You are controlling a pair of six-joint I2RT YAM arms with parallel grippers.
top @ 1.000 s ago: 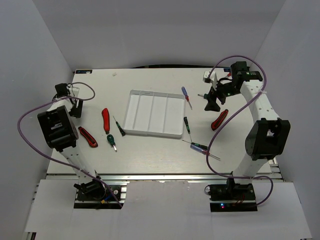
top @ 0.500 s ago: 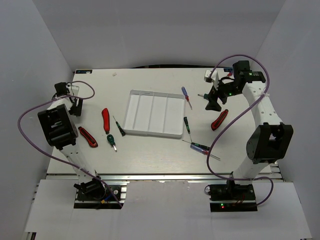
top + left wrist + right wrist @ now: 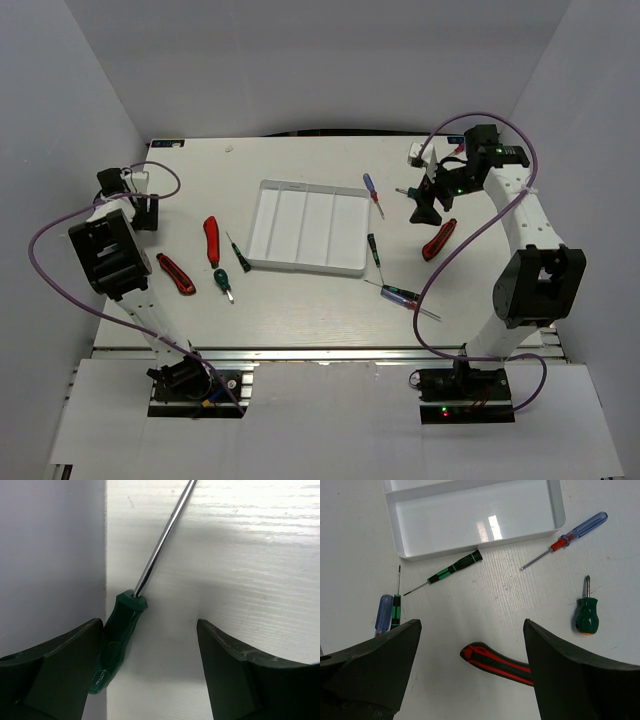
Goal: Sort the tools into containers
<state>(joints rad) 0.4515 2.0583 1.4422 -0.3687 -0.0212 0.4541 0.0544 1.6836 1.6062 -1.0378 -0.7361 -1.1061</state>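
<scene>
Nearest your arm bases, a blue-handled driver (image 3: 399, 295) lies on the table (image 3: 300, 310), outside the white tray (image 3: 305, 266), whose four compartments show nothing in them, so judge the sorting as barely begun. Further out on the left, your left end effector (image 3: 150, 630) hangs released over a green-handled screwdriver (image 3: 120, 630) that lies flat where the table meets the side wall (image 3: 50, 555). The handle sits just beside the left finger, if not touching it, and well apart from the right one. That off-centre fit is the risk: closing from here would likely have the left finger sweep the handle sideways, rolling it or pivoting the shaft, and the left finger has the wall close behind it and could scrape or jam there. A pinch low on the butt could also leave the long shaft drooping. The tool's long axis runs slantwise, butt towards the wrist and tight to the wall, steel shaft angling away from the wall over the table, its tip out of view. It crosses the closing line askew, so squaring the wrist first looks wise. Across the table, your right end effector (image 3: 472, 626) is spread wide and grasping nothing, above a red-and-black handle (image 3: 495, 662)
</scene>
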